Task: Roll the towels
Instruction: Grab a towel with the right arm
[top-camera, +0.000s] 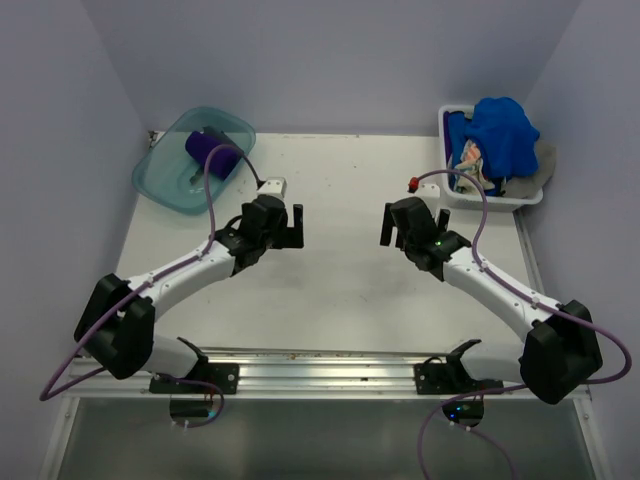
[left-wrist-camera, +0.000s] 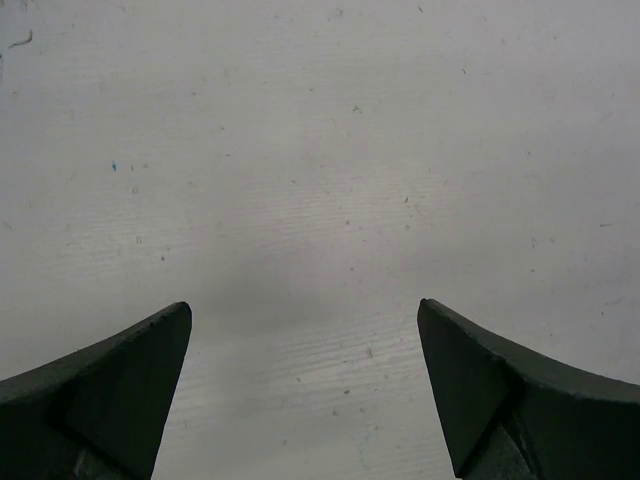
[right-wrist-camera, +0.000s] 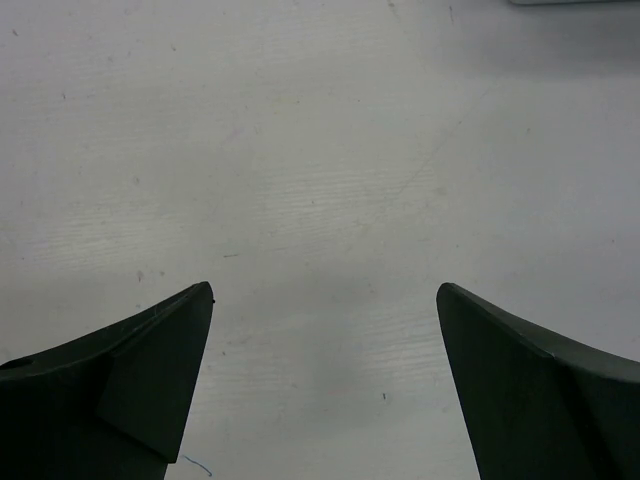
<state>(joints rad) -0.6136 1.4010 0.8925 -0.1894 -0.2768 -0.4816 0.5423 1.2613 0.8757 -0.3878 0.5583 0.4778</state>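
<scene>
Left end effector (top-camera: 286, 230): released, jaws wide apart, nothing between them; hangs over bare worktop (top-camera: 340, 290), mid-left.
Right end effector (top-camera: 400, 228): released too, jaws spread, empty; mid-right, facing its partner across a gap.
Purple towel (top-camera: 212, 152): lies in the teal tub (top-camera: 150, 180), far left; looks rolled.
Blue towel (top-camera: 505, 135): heaped on top of the white basket (top-camera: 480, 200), far right, unrolled.
Grey towel (top-camera: 546, 160): edge shows at the basket's right side.
Other cloths in basket: pale scraps under the blue; colours hard to tell.
Step in hand (judged): between towels, one seems done and no cloth is laid out.
Next move calls for: right arm reaching far-right to the basket, pinching the blue towel's top fold, lifting it free of the heap and spreading it flat mid-worktop.
</scene>
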